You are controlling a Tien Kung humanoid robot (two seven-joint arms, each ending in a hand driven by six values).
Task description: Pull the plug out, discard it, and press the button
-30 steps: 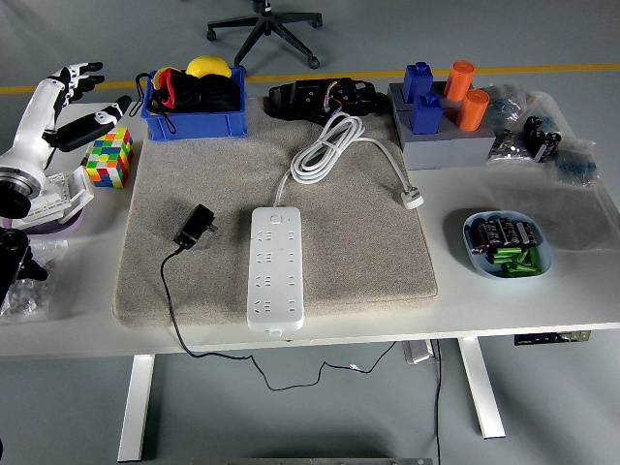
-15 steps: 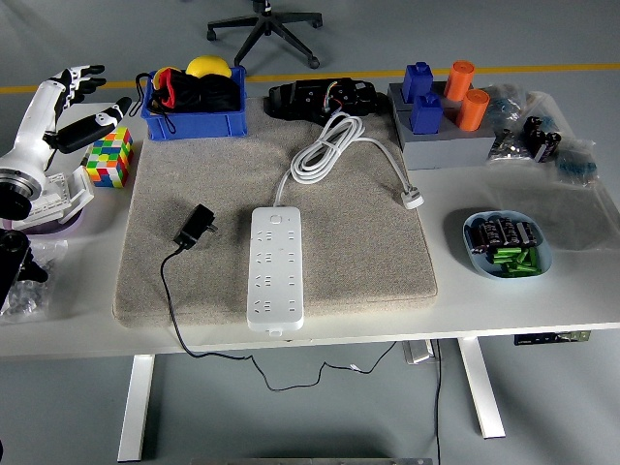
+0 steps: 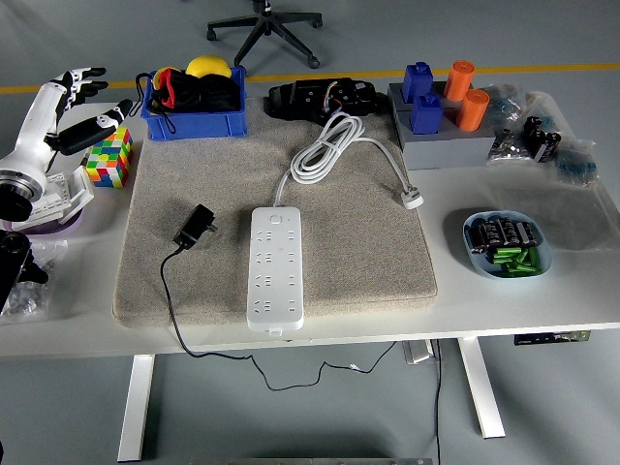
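Note:
A white power strip (image 3: 275,267) lies lengthwise on the beige mat (image 3: 368,242), its button at the far end and its sockets all free. The black plug (image 3: 197,226) lies loose on the mat left of the strip, its black cord trailing over the table's near edge. The strip's own white cable (image 3: 325,150) coils behind it and ends in a white plug (image 3: 414,199). My left hand (image 3: 76,107) hovers at the far left above the table, fingers spread, holding nothing, well away from the plug. The right hand is out of the picture.
A colourful cube (image 3: 108,158) sits under my left hand. A blue bin (image 3: 192,121) with yellow and black items stands behind the mat. Blue and orange blocks (image 3: 444,97) rest on a grey base at back right. A bowl of batteries (image 3: 507,243) is right.
My left hand has stayed still. The plug and the strip have not moved.

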